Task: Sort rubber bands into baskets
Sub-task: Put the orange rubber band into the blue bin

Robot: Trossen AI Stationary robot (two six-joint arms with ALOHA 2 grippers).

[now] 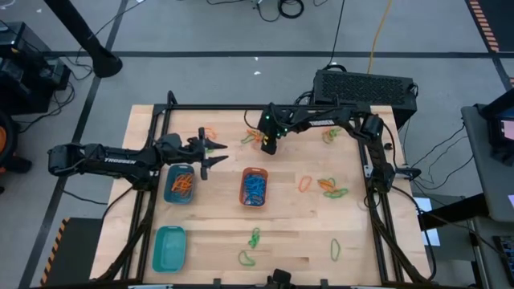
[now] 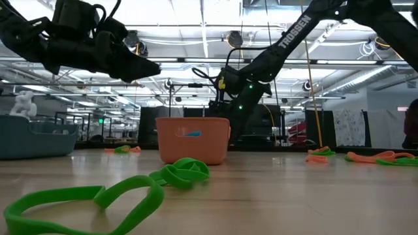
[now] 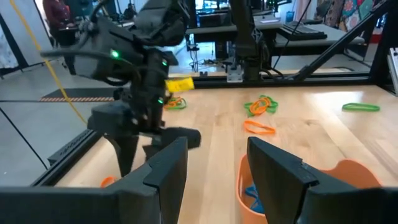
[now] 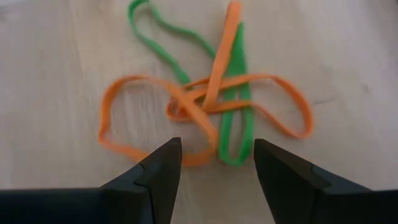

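My right gripper (image 4: 217, 158) is open and points down over a tangle of orange and green rubber bands (image 4: 211, 99) at the table's far middle (image 1: 254, 138). Its fingertips stand on either side of the tangle's near loops; whether they touch, I cannot tell. My left gripper (image 1: 214, 154) hovers open and level above the table, left of the orange basket (image 1: 254, 186), which holds blue bands. The blue basket (image 1: 180, 185) holds orange bands. The teal rectangular basket (image 1: 169, 247) stands near the front left corner.
Loose bands lie scattered: orange and green ones right of centre (image 1: 332, 189), green ones near the front edge (image 1: 254, 238) (image 2: 85, 202), a few by the far edge (image 1: 207, 131) (image 1: 329, 135). A black frame (image 1: 377, 201) borders the table. A dark box (image 1: 363, 87) sits behind it.
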